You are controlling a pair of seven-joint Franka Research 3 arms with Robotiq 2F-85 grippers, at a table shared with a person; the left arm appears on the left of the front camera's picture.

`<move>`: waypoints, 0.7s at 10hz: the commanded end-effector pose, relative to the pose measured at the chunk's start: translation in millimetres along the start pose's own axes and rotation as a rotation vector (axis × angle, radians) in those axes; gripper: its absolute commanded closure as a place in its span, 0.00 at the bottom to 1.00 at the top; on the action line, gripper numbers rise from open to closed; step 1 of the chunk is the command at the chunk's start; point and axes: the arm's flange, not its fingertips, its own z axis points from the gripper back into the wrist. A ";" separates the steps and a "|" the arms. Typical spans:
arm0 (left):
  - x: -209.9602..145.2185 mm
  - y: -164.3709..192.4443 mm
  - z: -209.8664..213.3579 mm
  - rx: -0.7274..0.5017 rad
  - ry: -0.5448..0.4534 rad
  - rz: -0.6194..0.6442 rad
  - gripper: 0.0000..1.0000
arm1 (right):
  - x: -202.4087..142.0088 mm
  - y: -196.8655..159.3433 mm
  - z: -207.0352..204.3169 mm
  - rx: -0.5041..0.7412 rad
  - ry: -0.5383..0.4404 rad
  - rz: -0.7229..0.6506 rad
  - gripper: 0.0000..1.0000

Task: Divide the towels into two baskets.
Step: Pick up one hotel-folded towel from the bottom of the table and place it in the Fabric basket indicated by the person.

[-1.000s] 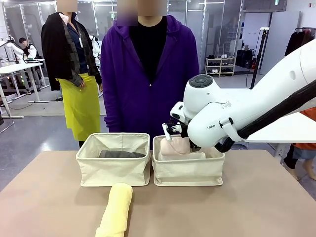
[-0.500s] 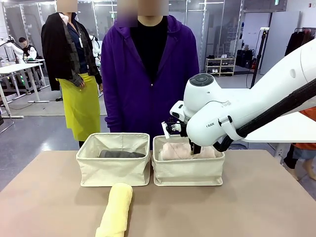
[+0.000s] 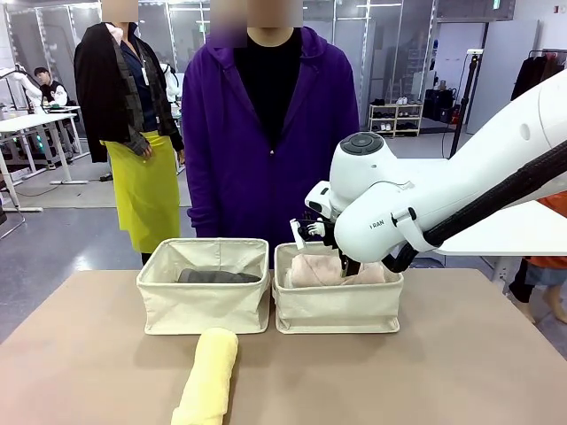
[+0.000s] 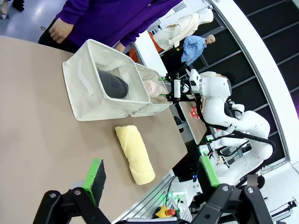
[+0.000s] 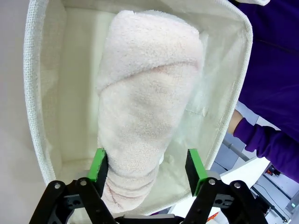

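Note:
The cream-beige towel (image 5: 145, 93) lies lengthwise in the right basket (image 3: 337, 310), with a bit of white terry cloth (image 5: 200, 95) showing beside it. My right gripper (image 3: 347, 266) is down in that basket and open. Its green pads (image 5: 98, 164) straddle the roll's near end, with a gap on one side. The dark grey towel (image 3: 217, 276) rests in the left basket (image 3: 204, 310). In front of the baskets, the pale yellow towel (image 3: 208, 376) lies on the table. My left gripper (image 4: 152, 175) hangs open above the table, well away from the yellow towel (image 4: 135, 154).
A person in a purple hoodie (image 3: 266, 133) stands right behind the baskets at the far edge. The two baskets touch side by side. Bare tan tabletop (image 3: 443, 372) lies to either side of the yellow towel.
My right gripper has released the cream-beige towel into the right basket. In the last half second almost nothing moved.

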 end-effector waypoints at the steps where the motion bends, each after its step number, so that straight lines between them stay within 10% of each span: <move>1: -0.1 -3.7 3.0 -0.013 -0.004 0.004 0.00 | 0.2 -0.1 0.5 -0.004 0.004 0.007 0.17; 7: -0.1 -3.7 3.0 -0.013 -0.004 0.004 0.00 | 0.0 0.0 0.0 0.000 0.000 0.000 0.17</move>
